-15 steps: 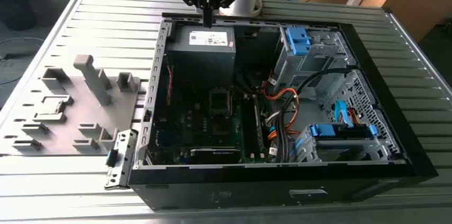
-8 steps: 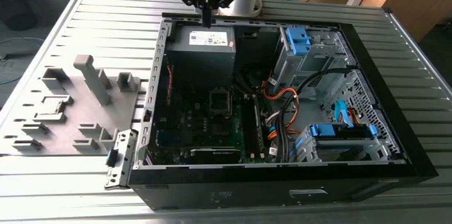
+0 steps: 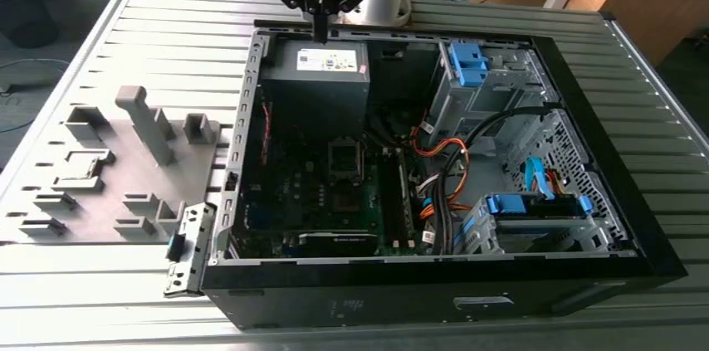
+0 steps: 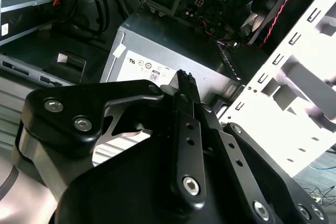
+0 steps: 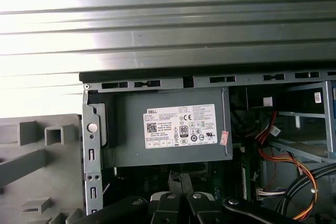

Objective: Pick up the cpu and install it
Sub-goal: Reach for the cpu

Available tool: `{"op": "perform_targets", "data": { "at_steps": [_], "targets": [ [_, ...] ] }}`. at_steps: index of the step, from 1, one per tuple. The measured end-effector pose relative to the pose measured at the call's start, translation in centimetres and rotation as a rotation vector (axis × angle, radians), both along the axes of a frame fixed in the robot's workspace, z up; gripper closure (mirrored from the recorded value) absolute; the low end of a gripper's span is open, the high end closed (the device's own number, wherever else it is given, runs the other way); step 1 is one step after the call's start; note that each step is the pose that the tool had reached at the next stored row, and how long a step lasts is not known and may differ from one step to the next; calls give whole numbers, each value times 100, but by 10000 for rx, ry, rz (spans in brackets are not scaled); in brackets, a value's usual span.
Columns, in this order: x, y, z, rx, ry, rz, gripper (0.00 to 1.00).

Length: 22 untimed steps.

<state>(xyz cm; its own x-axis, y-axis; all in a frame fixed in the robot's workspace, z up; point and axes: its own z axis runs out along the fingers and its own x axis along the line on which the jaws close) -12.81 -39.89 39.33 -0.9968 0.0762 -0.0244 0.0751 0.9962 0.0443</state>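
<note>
Exterior view: open computer case (image 3: 366,301) lies on its side on a slatted metal table (image 3: 133,318), its inside facing up. Gripper (image 3: 321,33) hangs at the case's 12 o'clock edge, tips pointing down just above the rim, over the end of the grey power supply (image 3: 321,77) that fills the case's 11 o'clock corner. The fingers (image 4: 188,124) are pressed together into one narrow point with nothing seen between them; in the second wrist view the black fingers meet at the tip, with the power supply's labelled face beneath. Cpu (image 3: 85,171) looks to be the small flat pale square lying in a shallow recess of the grey fixture tray (image 3: 116,177), at 9 o'clock from the case and well apart from the gripper; too small to make out more. The tray also carries several upright blocks and other recesses. On the motherboard (image 3: 321,202), near the case's centre, sits a dark socket frame (image 3: 345,156) with a shiny rim. At the case's 1 o'clock, a drive cage with blue tabs (image 3: 471,60). Orange and black cables (image 3: 443,152) run at 3 o'clock from the socket frame. In the first wrist view the power supply's label faces the camera, with the case rim and table slats beyond it
</note>
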Motion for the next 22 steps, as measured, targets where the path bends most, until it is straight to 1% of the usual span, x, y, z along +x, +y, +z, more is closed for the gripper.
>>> {"op": "perform_targets", "data": {
  "at_steps": [9,17,22],
  "targets": [
    [-38,0,0,1,-1,0,89],
    [-55,0,0,0,0,0,89],
    [-86,0,0,0,0,0,89]
  ]
}}
